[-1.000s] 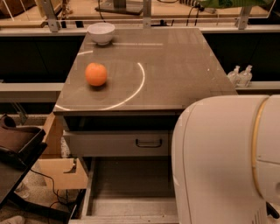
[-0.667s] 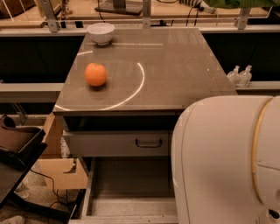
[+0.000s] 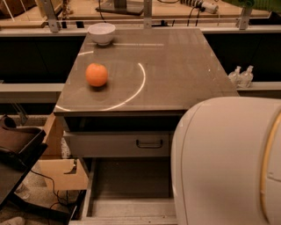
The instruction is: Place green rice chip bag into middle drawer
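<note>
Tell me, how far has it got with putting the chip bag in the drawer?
Done: the drawer stands pulled open, its floor bare. In hand: hard to say; the gripper is out of view, and a green sliver at the top right edge may be the bag. Left: getting the bag into the drawer.

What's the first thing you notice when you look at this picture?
The big white robot arm shell fills the lower right corner and hides part of the open middle drawer under the table; the gripper is not in view. Next the bright orange stands out on the left of the grey tabletop, with a white bowl near the back edge.
</note>
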Available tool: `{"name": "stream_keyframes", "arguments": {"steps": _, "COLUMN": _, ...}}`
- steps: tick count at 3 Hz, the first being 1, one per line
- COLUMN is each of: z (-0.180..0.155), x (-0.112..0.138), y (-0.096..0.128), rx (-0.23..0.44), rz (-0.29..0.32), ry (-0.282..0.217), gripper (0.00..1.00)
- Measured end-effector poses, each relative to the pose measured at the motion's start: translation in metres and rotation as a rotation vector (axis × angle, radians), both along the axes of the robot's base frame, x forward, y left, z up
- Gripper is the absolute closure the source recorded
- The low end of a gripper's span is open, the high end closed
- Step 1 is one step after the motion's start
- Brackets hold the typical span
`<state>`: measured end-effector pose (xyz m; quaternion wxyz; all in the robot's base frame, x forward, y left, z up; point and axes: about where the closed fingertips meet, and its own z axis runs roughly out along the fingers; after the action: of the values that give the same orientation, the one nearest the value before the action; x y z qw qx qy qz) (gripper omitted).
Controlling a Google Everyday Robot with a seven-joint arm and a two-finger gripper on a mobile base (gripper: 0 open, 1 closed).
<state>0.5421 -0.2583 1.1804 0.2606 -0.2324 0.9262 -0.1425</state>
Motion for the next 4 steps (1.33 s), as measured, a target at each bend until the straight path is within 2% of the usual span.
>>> {"name": "stream_keyframes", "arguments": {"steps": 1, "z": -0.027, "x": -0.001, "y": 0.003, "rx": 0.203, "rz": -0.038, "ry": 0.039, "gripper": 1.0}}
{"name": "stream_keyframes", "arguments": {"steps": 2, "z": -0.058, "x": 0.004, "y": 0.018, "rx": 0.406, "rz": -0.069, "ry": 0.104, "gripper": 1.0}}
{"name": "stream_keyframes", "arguments": {"steps": 3, "z": -0.078, "x": 0.011, "y": 0.034, "rx": 0.57, "rz": -0.108, "ry": 0.134, "gripper": 1.0}}
{"name": "stream_keyframes", "arguments": {"steps": 4, "z": -0.074, "x": 0.017, "y": 0.031, "rx": 0.57, "rz": -0.113, "ry": 0.101, "gripper": 1.0}}
